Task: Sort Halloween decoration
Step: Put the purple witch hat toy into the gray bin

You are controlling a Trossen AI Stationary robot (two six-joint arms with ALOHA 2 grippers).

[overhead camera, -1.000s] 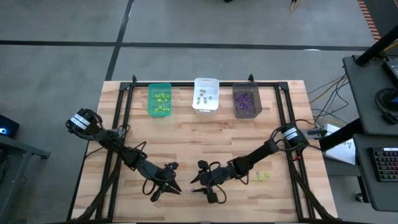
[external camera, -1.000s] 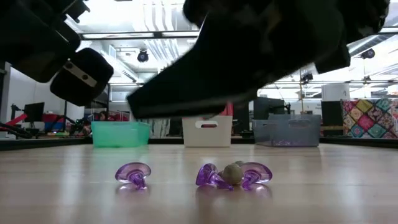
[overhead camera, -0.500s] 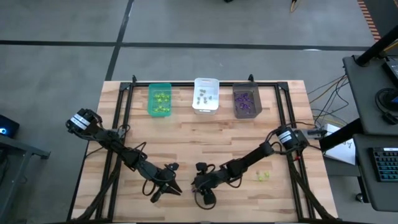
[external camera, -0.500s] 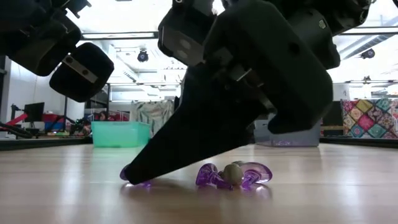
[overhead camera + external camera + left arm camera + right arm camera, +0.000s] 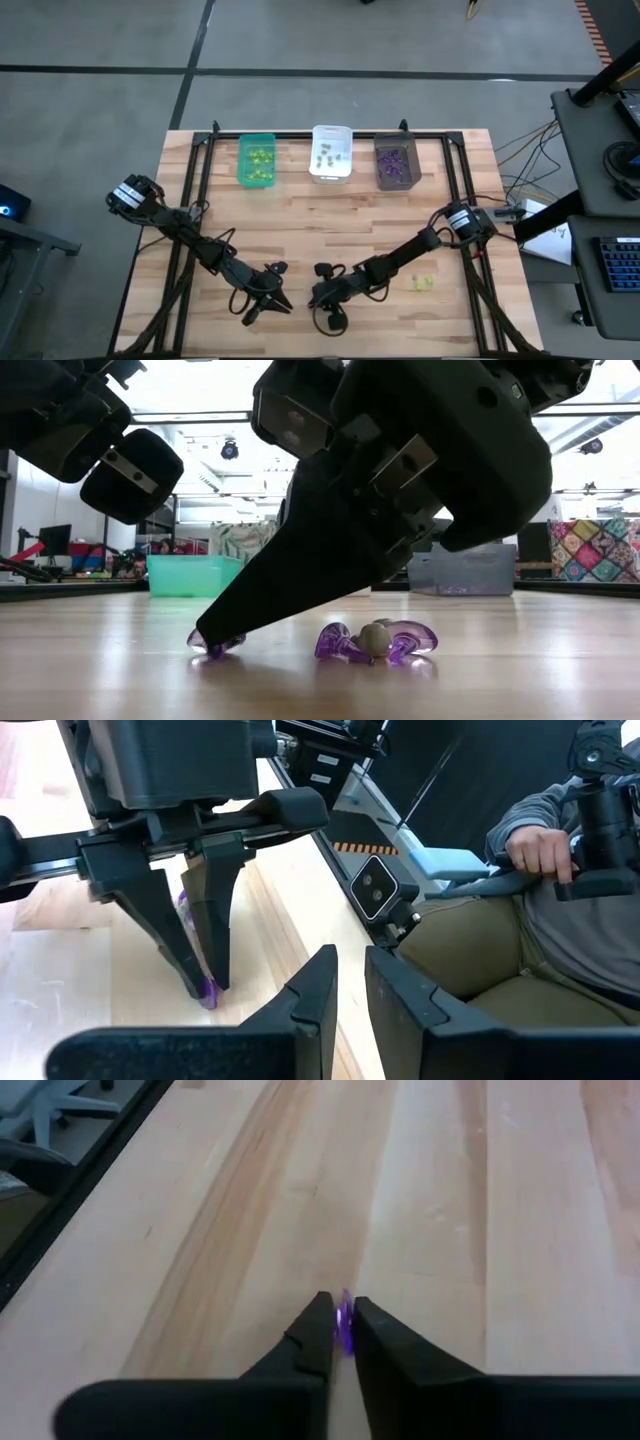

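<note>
- We see one wooden table, the largest thing here, carrying two dark arms and three bins along its far edge.
- The two arms both reach toward the near-middle of the table, the left from the left side and the right from the right side.
- The three bins stand in a row: a green bin, a white bin and a dark grey bin. From above we make out yellow-green trinkets in the green one, greyish ones in the white one and purple ones in the grey one (too small for us to count).
- One person sits beyond the table in the left wrist view, a hand resting on a dark handle.
- The right gripper is down at the tabletop, its fingers pinched together on one purple trinket, which we also see between the fingertips in the right wrist view.
- The left gripper hovers just beside it, fingers nearly together with a narrow gap and nothing between them.
- Loose on the table we count, in the low view, a small cluster just beside the gripped piece: two purple trinkets with one greyish one between them, touching.
- One yellow-green group lies apart, nearer the right edge (its number we cannot tell).
</note>
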